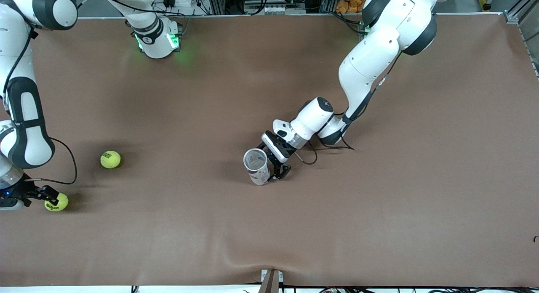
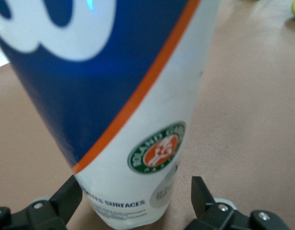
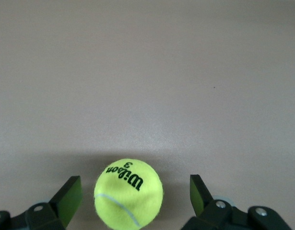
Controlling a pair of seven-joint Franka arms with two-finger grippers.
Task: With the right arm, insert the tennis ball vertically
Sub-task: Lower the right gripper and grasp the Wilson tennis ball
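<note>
Nearest ball: lowest on my front feed was a yellow-green tennis ball [image 1: 57,202] printed "Wilson", lying on the brown table [image 1: 294,234] at the right arm's end.
Right fingers: I saw both black fingertips [image 3: 70,197] spread wide, one on each side of that ball, with a gap on either side, so neither touched it.
Right gripper: it [image 1: 47,197] hovered above the ball; nothing was gripped.
Right arm: it [image 1: 25,129] came down the edge of my front feed from its base at the top and bent toward the ball.
Second ball: another tennis ball [image 1: 110,159] lay loose on the table, farther from the front camera than the first and a little toward the table's middle, apart from both grippers.
Left fingers: on my left wrist feed the two fingertips [image 2: 201,194] stood wide at either side of the can's lower end, with visible gaps, so I read no grip.
Left gripper: it [image 1: 276,164] was down near the middle of the table, just beside the can.
Can: a tennis ball can [image 1: 257,166] stood roughly upright with its open mouth facing up; its label showed blue, an orange stripe, white, and a round green and orange badge [image 2: 158,147].
Left arm: it [image 1: 370,61] reached from its base at the top down toward the table's middle.
</note>
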